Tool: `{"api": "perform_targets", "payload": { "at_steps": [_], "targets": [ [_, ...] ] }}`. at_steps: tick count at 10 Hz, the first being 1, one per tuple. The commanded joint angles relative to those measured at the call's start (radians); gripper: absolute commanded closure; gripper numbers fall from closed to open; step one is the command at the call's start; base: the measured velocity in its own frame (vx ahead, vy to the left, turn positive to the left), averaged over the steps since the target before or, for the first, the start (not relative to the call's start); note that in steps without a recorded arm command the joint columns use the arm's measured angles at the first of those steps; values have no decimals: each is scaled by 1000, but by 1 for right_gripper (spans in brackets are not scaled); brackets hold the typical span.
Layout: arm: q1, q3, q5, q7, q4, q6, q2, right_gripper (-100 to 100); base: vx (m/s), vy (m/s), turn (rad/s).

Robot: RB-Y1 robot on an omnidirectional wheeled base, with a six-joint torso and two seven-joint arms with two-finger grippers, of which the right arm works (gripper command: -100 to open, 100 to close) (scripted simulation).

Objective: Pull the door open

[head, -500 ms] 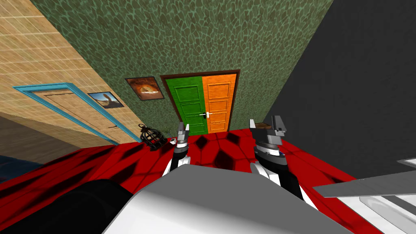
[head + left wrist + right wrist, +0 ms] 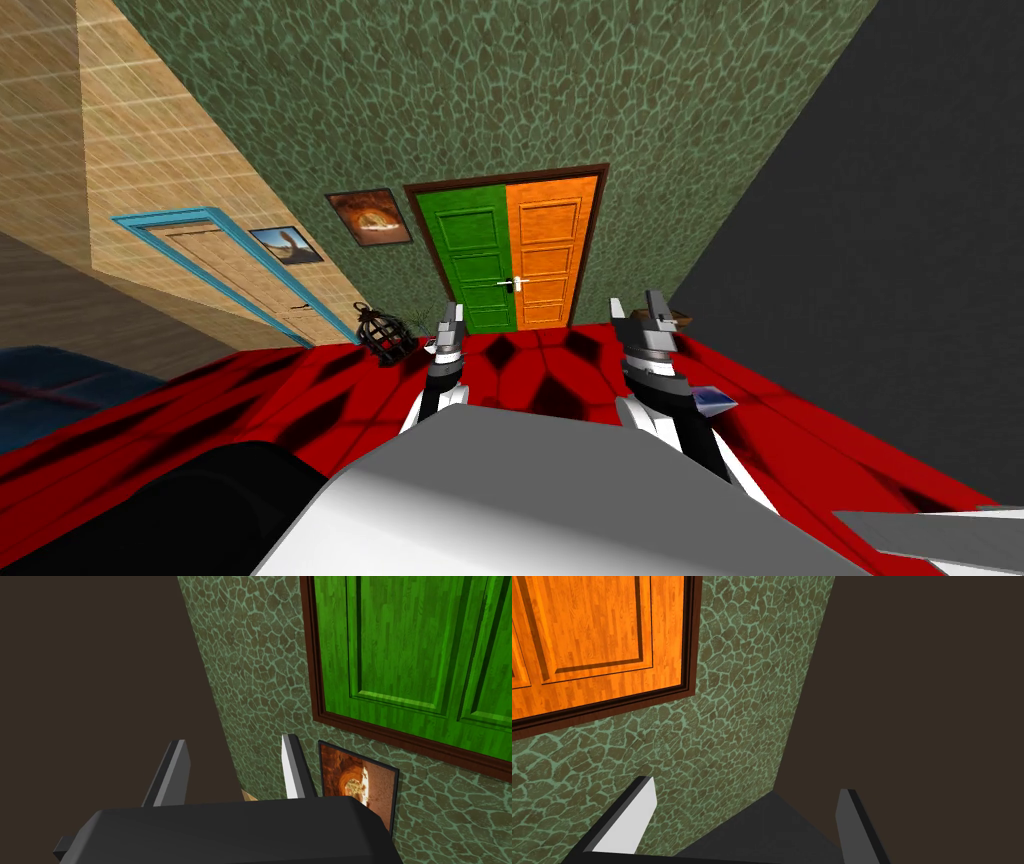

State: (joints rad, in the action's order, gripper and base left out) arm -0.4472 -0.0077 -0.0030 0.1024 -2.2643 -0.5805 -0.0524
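Green-orange door (image 2: 505,258) ahead, well beyond jaws (both spread)

I am standing inside a home: a green-and-orange panelled door (image 2: 510,262) is facing me at centre, a framed picture (image 2: 369,217) is hanging left of it, a blue-framed door (image 2: 230,270) is showing at middle left.

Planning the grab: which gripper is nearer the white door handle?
Left. The left gripper sits short of the green leaf, just left of the handle; the right gripper lies out past the orange leaf's edge.
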Motion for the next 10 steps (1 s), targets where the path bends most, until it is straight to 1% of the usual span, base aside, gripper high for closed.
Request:
{"api": "perform_targets", "payload": {
  "at_steps": [1,6,7,10],
  "targets": [
    [14,-19,14,14,41,9,-7,-100,143,56,128],
    [50,-61,41,41,126,29,-21,-100,97,31,94],
    [67,-80,53,53,164,38,-26,-100,138,45,173],
    [92,-110,71,72,224,52,-34,-100,117,46,119]
  ]
}}
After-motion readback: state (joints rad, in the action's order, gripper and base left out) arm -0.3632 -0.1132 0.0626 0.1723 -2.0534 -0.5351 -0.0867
